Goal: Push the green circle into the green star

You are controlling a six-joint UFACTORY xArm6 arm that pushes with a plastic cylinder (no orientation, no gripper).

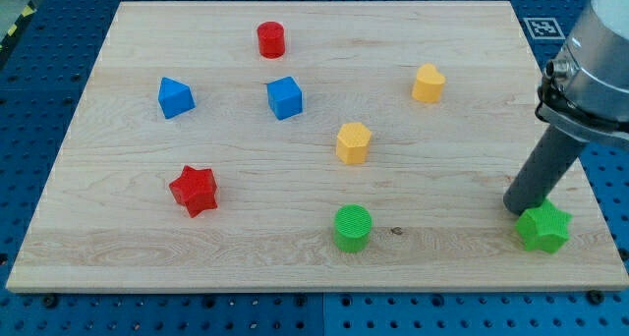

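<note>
Green is the colour of both things that matter to us: the green circle sits near the view's bottom edge of the wooden bench, about in the middle, and the green star lies far to the view's right, close to the bottom right corner. They are well apart, with bare wood between them and no other block on the line that joins them.

We judge that the push has not begun. Our arm carries no fingers, so there is nothing to open or to clench; it ends in a dark rod, and my tip rests just beside the star, at its upper left, so close that we cannot tell if it touches it. This is the wrong end of the path. For the next move we think the tip must leave the star without disturbing it, travel round the circle, preferably above it in the view, and come down at the circle's left side. From there a straight push to the view's right should carry the circle into the star. The risk is that a push not through the middle lets the round block slip aside.

The rod leans, with its upper part and the grey collar toward the view's top right and its lower end toward the left. The yellow block above the circle is clear of the path.
</note>
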